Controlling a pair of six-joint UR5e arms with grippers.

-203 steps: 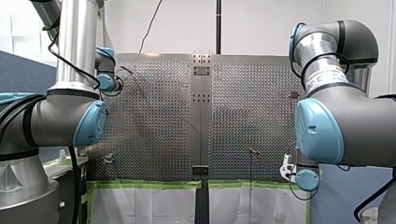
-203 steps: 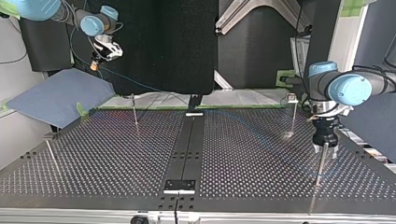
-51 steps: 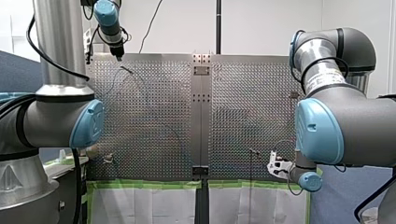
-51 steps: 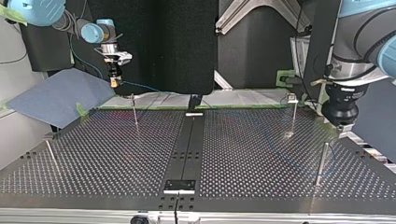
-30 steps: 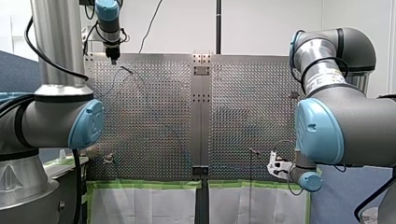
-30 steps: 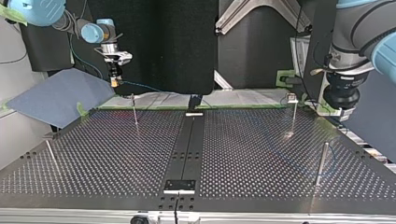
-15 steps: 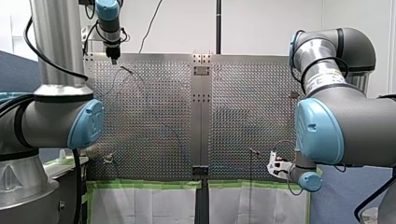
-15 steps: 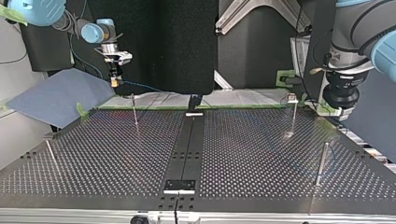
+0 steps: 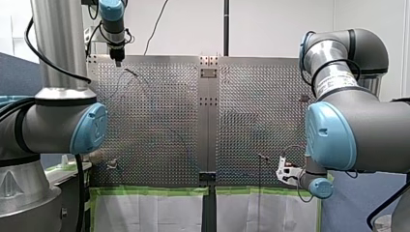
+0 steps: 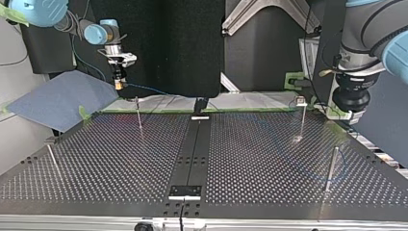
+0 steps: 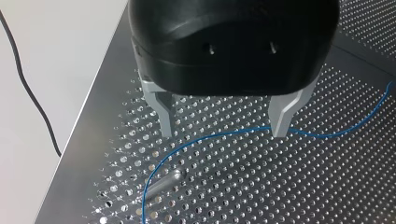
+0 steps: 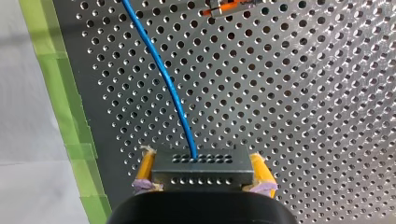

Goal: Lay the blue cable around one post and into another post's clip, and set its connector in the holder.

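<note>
My right gripper is pinching the connector of the blue cable while my left gripper is hovering, jaws spread, over the cable near a post.

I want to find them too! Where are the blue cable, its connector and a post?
blue cable (image 12: 168,79): right wrist view, midway along its strand.
connector (image 12: 203,167): right wrist view, middle of its black face.
post (image 11: 163,182): left wrist view, halfway along its shaft.

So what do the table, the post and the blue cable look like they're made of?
Table: metal plate, probably aluminium, brushed and reflective, drilled with holes. Post: polished metal rod, judging by its bright glint. Blue cable: thin and flexible, likely plastic-jacketed, smooth, curving freely.
</note>
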